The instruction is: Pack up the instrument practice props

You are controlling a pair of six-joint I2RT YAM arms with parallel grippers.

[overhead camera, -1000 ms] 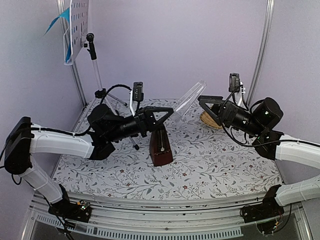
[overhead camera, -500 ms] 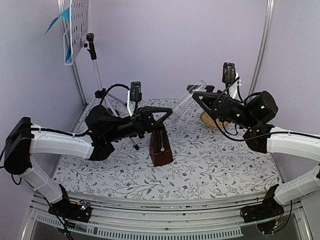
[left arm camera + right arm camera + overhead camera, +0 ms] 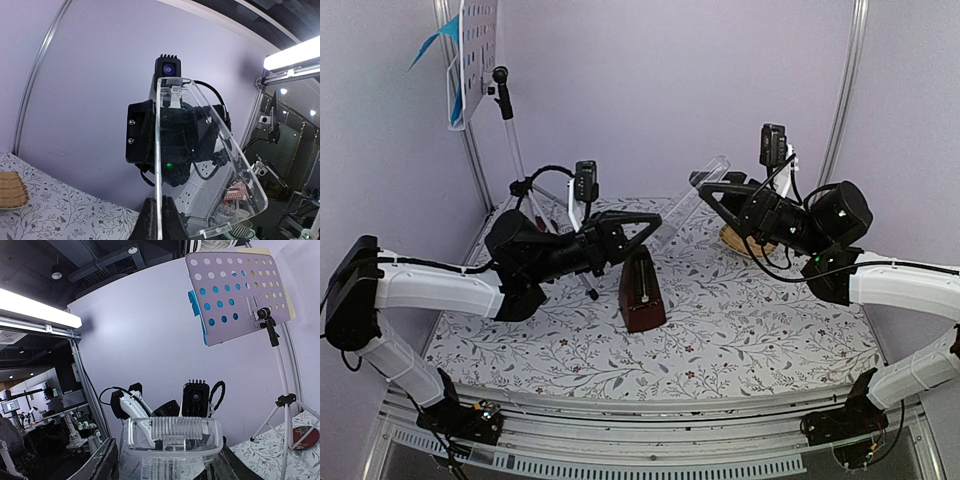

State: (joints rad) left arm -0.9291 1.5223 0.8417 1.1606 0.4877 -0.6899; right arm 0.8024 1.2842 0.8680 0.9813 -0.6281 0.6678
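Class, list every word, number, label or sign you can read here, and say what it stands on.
No readable text anywhere.
The metronome: face marks too small to read.
The music sheets on the music stand: print not visible.
The clear plastic cover: unmarked.

Robotics lab, staged test cell.
- Lilac backdrop panels (image 3: 670, 90) hang on aluminium frame posts (image 3: 847, 90).
- They enclose a desk (image 3: 750, 330) covered in a floral print.
- Two white-and-black arms (image 3: 430, 285) are bolted to the desk's near rail.
- Past the panels, the wrist views show an open dark ceiling (image 3: 100, 260) with pipes.
- Also strip lights (image 3: 35, 315) and further benches carrying white equipment (image 3: 75, 437), too small to identify.
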